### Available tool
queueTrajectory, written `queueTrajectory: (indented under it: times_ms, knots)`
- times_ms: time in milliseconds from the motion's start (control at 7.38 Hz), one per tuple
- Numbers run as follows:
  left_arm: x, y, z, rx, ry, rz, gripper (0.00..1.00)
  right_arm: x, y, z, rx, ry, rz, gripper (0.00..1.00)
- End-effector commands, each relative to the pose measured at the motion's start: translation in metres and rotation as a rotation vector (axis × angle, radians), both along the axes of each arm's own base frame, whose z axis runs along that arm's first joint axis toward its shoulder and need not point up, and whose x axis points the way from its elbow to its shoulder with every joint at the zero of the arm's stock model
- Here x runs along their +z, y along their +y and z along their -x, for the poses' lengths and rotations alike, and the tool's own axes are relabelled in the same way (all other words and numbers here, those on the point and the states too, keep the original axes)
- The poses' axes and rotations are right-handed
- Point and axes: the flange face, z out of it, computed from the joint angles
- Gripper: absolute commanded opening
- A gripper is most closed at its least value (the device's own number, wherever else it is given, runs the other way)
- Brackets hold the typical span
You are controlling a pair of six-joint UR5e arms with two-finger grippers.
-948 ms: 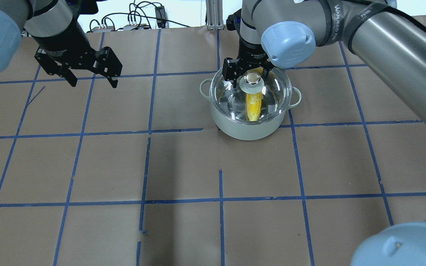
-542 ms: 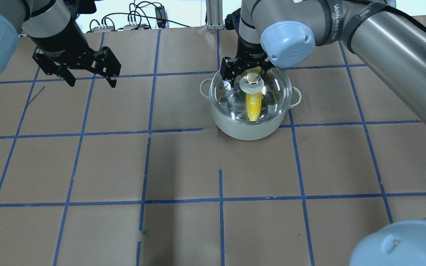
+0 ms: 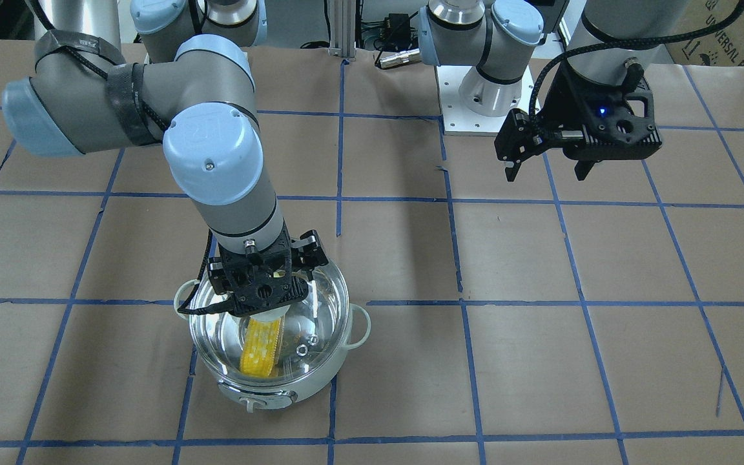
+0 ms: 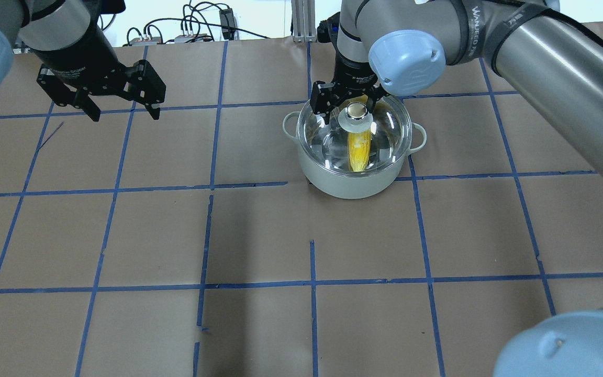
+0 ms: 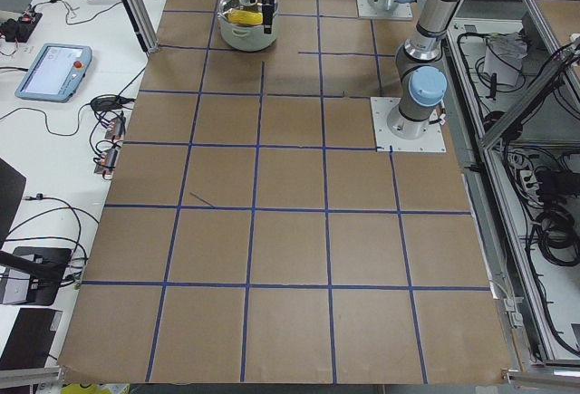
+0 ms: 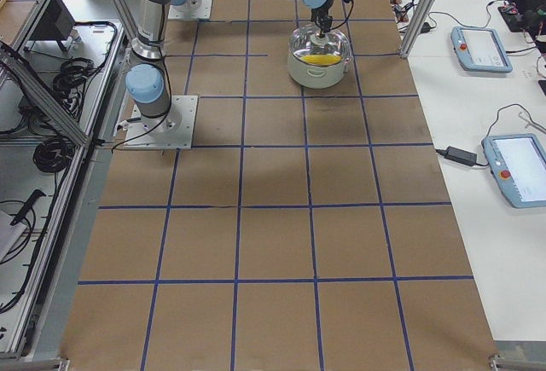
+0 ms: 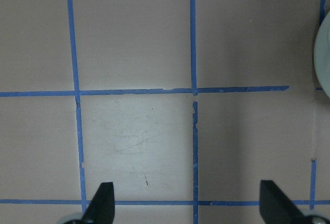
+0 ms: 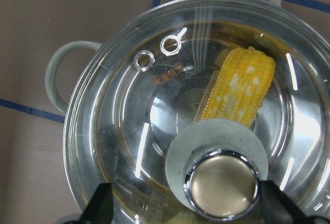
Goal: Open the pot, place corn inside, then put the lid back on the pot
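Note:
The pale mint pot [image 4: 354,183] stands right of centre at the back of the table. The clear glass lid [image 4: 385,131] sits on it, with its shiny knob [image 4: 356,111] at the centre. The yellow corn [image 4: 359,149] lies inside under the glass, and it also shows in the right wrist view [image 8: 240,90]. My right gripper [image 4: 351,104] hangs open just above the knob [image 8: 223,183], with its fingers wide on either side and one touching it. My left gripper [image 4: 123,115] is open and empty over bare table at the far left.
The table is brown paper with a blue tape grid. The pot's control knob [image 3: 252,403] faces the back edge. A white side table and cables lie at the back edge. The left wrist view shows only the pot's rim [image 7: 325,59] at the right edge.
My left gripper has barely moved, still open. My right gripper has stayed above the knob. The lid stays on the pot.

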Motion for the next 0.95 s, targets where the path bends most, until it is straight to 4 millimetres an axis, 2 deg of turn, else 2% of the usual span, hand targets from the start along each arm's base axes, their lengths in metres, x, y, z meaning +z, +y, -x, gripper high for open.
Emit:
queueTrajectory:
  times_ms: [0, 813]
  knots:
    - [-0.0007, -0.0011, 0.0003, 0.015, 0.003, -0.034, 0.99, 0.005, -0.0013, -0.0001, 0.004, 0.0, 0.01, 1.0]
    - [-0.0048, -0.004, 0.001, 0.014, 0.003, -0.037, 0.99, 0.0023, -0.0003, -0.0002, 0.001, -0.002, 0.005, 1.0]
